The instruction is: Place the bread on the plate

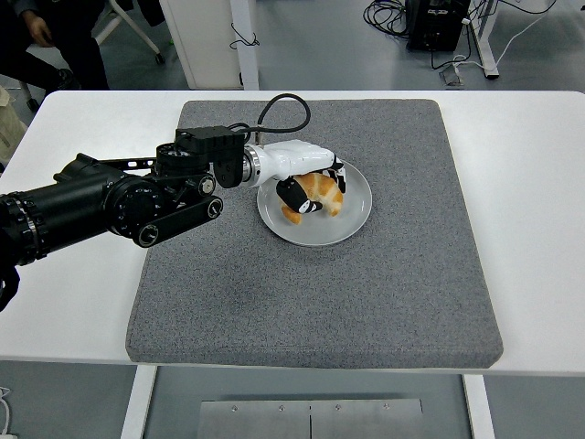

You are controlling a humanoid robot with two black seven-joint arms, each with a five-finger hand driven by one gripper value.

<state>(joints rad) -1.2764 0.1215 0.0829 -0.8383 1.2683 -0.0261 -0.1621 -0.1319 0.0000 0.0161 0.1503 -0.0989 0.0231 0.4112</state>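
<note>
A golden-brown croissant (pixel 320 194) is low over the middle-left of the round grey plate (pixel 352 219); I cannot tell whether it touches the plate. My left hand (pixel 311 186), white with black fingertips, is curled around the croissant from above and from the left. The black left arm (pixel 119 206) reaches in from the left edge across the mat. The plate rests on the grey felt mat (pixel 311 293) in its upper middle. The right arm does not show.
The mat lies on a white table (pixel 530 183). A black cable (pixel 283 105) loops up behind the wrist. A person in dark clothes (pixel 46 41) and chair legs stand beyond the table's far left corner.
</note>
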